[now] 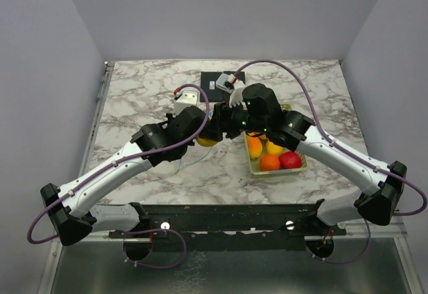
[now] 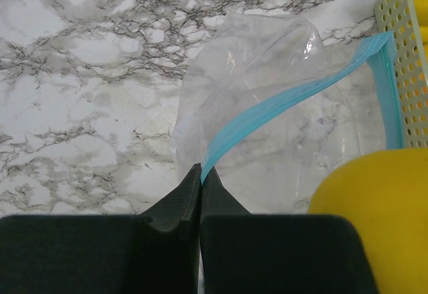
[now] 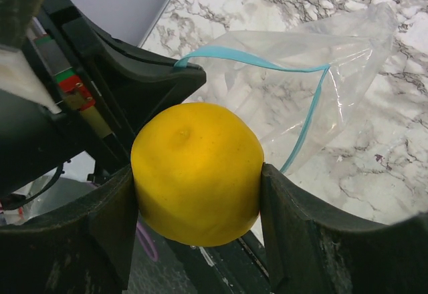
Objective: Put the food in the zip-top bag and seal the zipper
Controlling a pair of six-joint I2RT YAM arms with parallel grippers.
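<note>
Marble tabletop [image 1: 134, 100] — left pincer [image 2: 200, 171] clamped on the bag's [image 2: 267, 53] zipper [image 2: 281, 104], right pincer [image 3: 196, 197] grasping a lemon [image 3: 194, 167].

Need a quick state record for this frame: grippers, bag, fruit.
left gripper: shut, pinching the zipper
right gripper: closed on a lemon
zip-top bag: mouth open, no fruit visible inside
lemon: near the mouth, not in yet
basket: holds an orange, a red apple, yellow pieces
</note>
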